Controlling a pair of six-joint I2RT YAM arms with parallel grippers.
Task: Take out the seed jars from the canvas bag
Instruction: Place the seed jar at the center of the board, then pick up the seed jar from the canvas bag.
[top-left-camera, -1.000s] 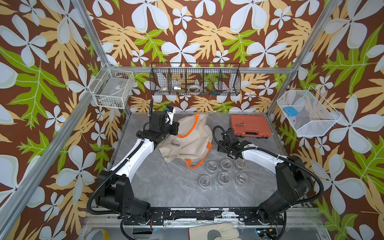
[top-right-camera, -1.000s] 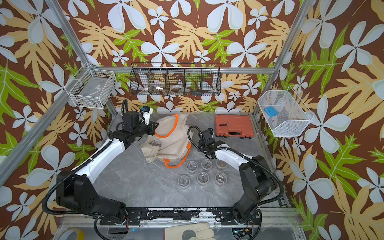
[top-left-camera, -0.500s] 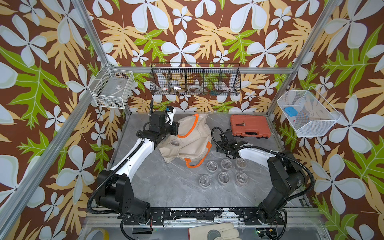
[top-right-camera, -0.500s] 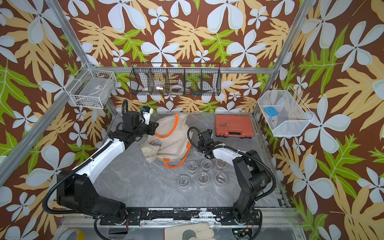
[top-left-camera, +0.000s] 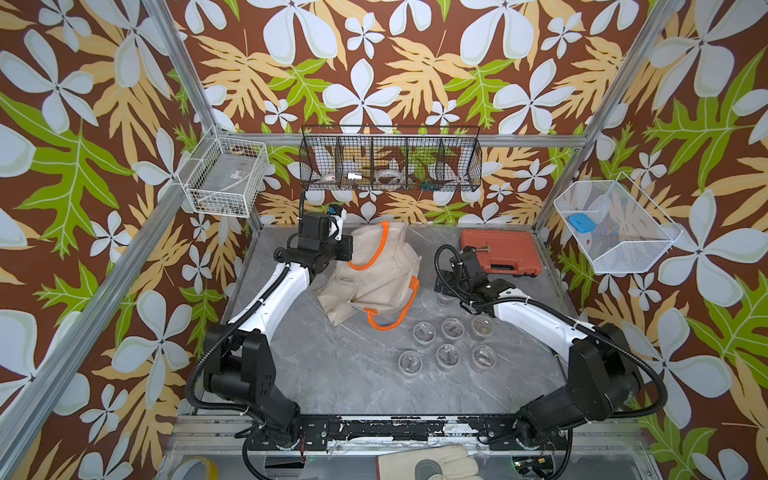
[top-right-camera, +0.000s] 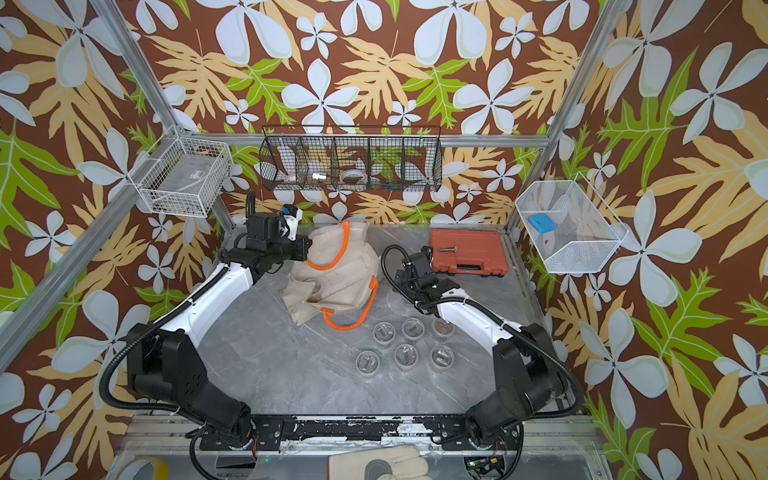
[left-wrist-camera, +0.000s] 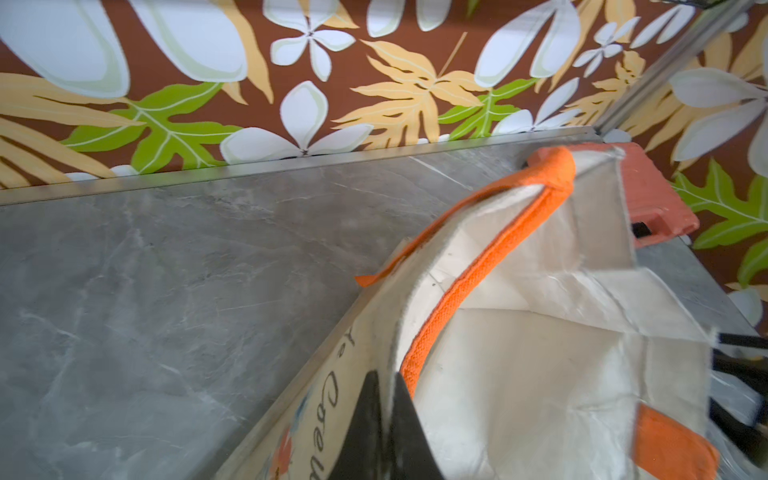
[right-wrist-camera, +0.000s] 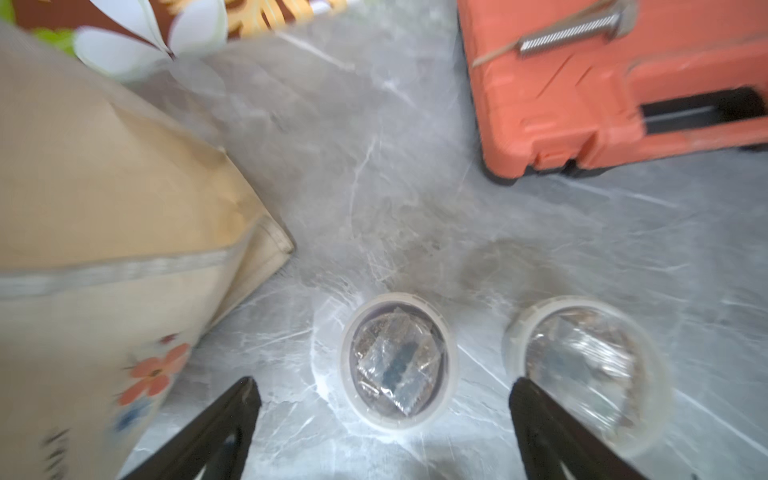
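Right wrist view: we log right hand (right-wrist-camera: 384, 382) fingers apart, seed jar (right-wrist-camera: 399, 359) on the worktop (right-wrist-camera: 415, 187) between them, touching neither; left hand (left-wrist-camera: 385, 376) clamped on canvas bag (left-wrist-camera: 519, 395) rim.

Grey marble table (top-left-camera: 332, 382): canvas bag (top-left-camera: 374, 274), seed jars (top-left-camera: 448, 356), red case (top-left-camera: 505, 253).

The right hand (right-wrist-camera: 384, 388), pinched shut a second ago, is spreading wide. The seed jar (right-wrist-camera: 399, 357) between its fingers (right-wrist-camera: 232, 415) is now standing free on the bench (right-wrist-camera: 374, 187), close to the canvas bag (right-wrist-camera: 104, 199).
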